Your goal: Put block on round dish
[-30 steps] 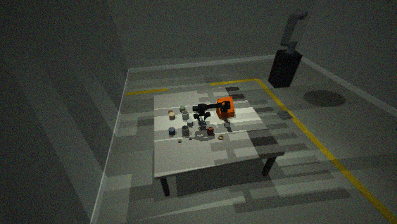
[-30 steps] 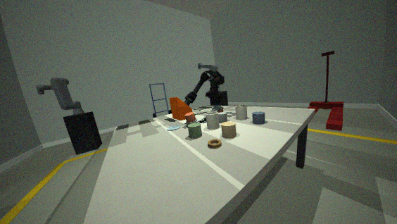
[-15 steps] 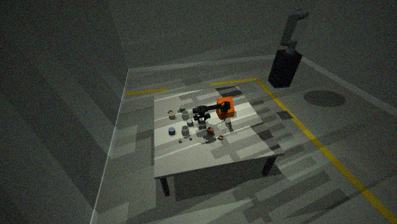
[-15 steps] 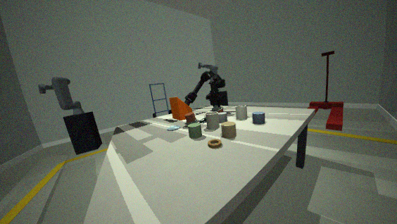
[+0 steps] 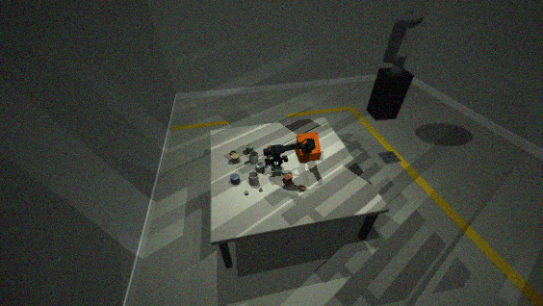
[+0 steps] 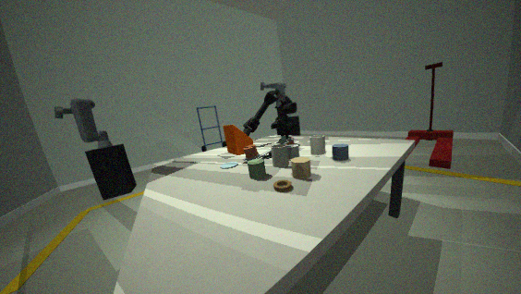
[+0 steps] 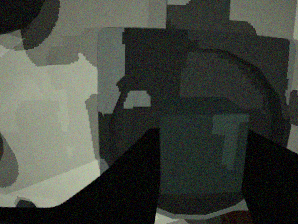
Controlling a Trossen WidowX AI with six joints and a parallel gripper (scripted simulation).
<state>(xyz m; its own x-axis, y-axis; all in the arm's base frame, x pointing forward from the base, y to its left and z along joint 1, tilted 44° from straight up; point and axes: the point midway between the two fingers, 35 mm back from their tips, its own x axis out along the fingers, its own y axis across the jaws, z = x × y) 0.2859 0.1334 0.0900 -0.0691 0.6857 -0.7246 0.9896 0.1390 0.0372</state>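
Dark block [image 7: 202, 155] filling finger gap, grey cylinder [image 5: 253, 159] [image 6: 281, 156] apparently nearby

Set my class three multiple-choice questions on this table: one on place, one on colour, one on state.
1. What is nearest the brown ring?
A. blue cylinder
B. tan cylinder
C. orange box

2. What colour is the box by the arm?
A. orange
B. green
C. white

3. How does the ring lie?
A. on edge
B. flat
C. on a cylinder

1 B: the tan cylinder is just behind it in the exterior view.
2 A: the sloped box is orange.
3 B: its underside rests on the tabletop.
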